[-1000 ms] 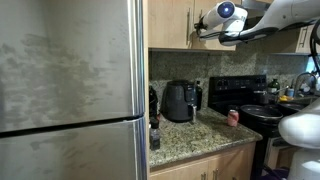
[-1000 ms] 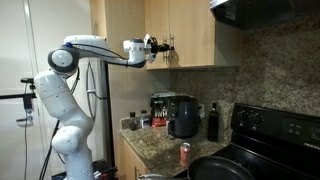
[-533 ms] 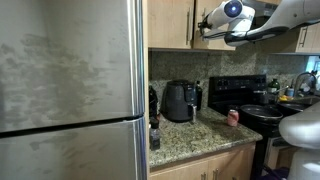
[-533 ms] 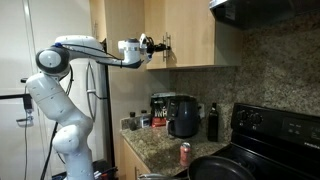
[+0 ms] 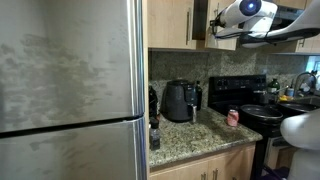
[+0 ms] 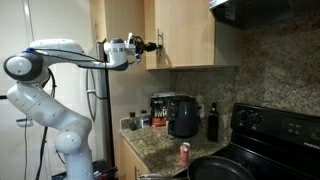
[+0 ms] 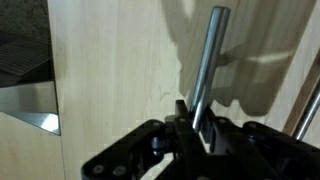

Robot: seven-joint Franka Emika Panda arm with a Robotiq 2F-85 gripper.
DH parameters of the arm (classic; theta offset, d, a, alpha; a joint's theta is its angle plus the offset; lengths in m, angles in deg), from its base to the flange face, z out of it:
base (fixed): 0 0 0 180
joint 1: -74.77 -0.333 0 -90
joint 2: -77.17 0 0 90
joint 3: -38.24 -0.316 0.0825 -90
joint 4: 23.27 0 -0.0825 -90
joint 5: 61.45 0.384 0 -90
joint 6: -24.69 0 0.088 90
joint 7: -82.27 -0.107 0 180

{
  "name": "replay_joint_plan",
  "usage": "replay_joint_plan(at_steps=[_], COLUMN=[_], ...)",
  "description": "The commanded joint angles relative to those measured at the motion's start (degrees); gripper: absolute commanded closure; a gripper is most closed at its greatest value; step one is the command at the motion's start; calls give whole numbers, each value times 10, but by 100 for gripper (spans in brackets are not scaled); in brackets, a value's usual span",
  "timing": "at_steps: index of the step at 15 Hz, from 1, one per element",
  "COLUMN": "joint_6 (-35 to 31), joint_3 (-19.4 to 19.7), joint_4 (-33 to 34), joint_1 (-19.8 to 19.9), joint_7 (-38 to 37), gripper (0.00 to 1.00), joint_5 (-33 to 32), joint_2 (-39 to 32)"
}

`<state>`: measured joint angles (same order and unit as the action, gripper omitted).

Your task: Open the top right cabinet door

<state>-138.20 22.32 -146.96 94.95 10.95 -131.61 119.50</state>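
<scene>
The top right cabinet door point(image 6: 186, 30) is a tall light-wood panel, swung ajar from the cabinet front. Its slim silver bar handle point(image 7: 205, 60) runs along its left edge. My gripper point(image 7: 197, 120) is shut on the lower part of this handle, with one black finger point(image 7: 181, 118) on each side of the bar. In both exterior views the gripper point(image 6: 152, 45) point(image 5: 213, 24) is at upper-cabinet height, at the door's free edge. A dark gap point(image 5: 200, 20) shows beside it where the door has left the frame. The wood panel point(image 7: 110, 60) fills most of the wrist view.
The twin wood door point(image 5: 170, 22) stays shut beside the gap; its handle point(image 7: 305, 100) shows at the right of the wrist view. A steel fridge point(image 5: 70, 90) stands beside the cabinets. On the granite counter point(image 5: 190, 135) below are an air fryer point(image 5: 180, 100), some bottles and a red can point(image 5: 233, 117). A black stove point(image 5: 245, 100) is next to it.
The gripper, shut on the handle, has pulled back away from the cabinet front. The door has swung further open and the dark gap beside it has widened.
</scene>
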Motion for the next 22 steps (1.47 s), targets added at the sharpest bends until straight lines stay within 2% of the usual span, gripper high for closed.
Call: replay_joint_plan(at_steps=[1, 7, 8, 11, 15, 18, 20, 22], joint_6=[55, 115, 139, 207, 369, 514, 514, 470], joint_3=[35, 65, 74, 73, 60, 38, 48, 54], joint_4=[-131, -243, -257, -289, -341, -359, -350, -352], joint_1=[-18, -31, -52, -70, -102, -136, -181, -203], joint_7=[28, 50, 48, 68, 108, 126, 84, 58], gripper=[96, 96, 96, 96, 96, 96, 96, 96], joint_5=[7, 10, -1, 5, 35, 111, 167, 191], joint_2=[111, 255, 271, 329, 390, 415, 412, 395])
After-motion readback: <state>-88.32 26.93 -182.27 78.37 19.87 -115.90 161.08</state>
